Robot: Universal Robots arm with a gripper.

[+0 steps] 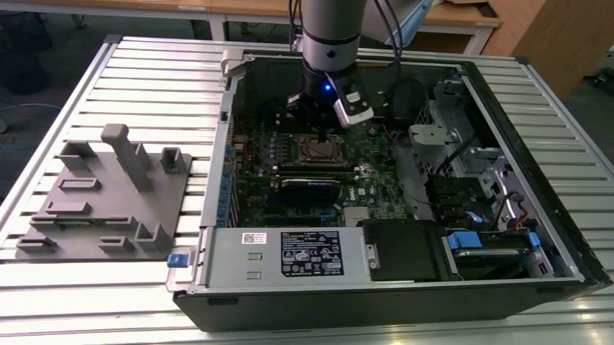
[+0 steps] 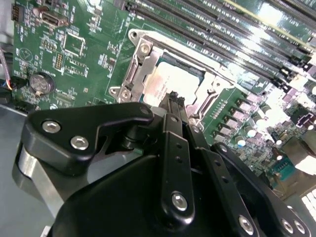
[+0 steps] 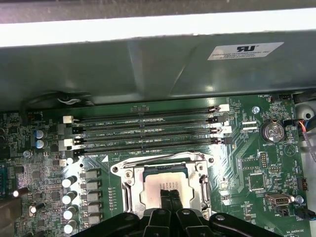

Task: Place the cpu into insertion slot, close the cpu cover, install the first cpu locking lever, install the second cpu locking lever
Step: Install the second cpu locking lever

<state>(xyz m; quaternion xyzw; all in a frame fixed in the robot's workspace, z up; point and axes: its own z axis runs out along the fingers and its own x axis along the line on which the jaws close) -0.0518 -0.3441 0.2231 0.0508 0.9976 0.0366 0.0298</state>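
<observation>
While the arm reaches down into the open computer case point(image 1: 537, 172), the gripper point(image 1: 320, 135) hangs directly over the insertion slot point(image 1: 321, 149) on the green motherboard point(image 1: 287, 194). In both wrist views the fingertips point(image 3: 170, 190) stand pressed together with no gap visible between them, and they hold nothing. In the first wrist view they point at the middle of the cpu point(image 3: 155, 190); contact with its top appears likely but cannot be confirmed.

The cpu lies flat and square inside the insertion slot, its silver top showing through the cut-out of the cpu cover point(image 3: 129, 182). The cpu cover appears to lie down over the slot.

In the exterior view the slot sits at 12 o'clock from the power supply box point(image 1: 287, 253) and at 9 o'clock from the black cables point(image 1: 413, 93). A grey parts tray point(image 1: 106, 194) rests on the slatted table point(image 1: 57, 295) at 9 o'clock from the case, well apart from the gripper.

In the first wrist view four long memory slots point(image 3: 148, 129) run just beside the cover.
</observation>
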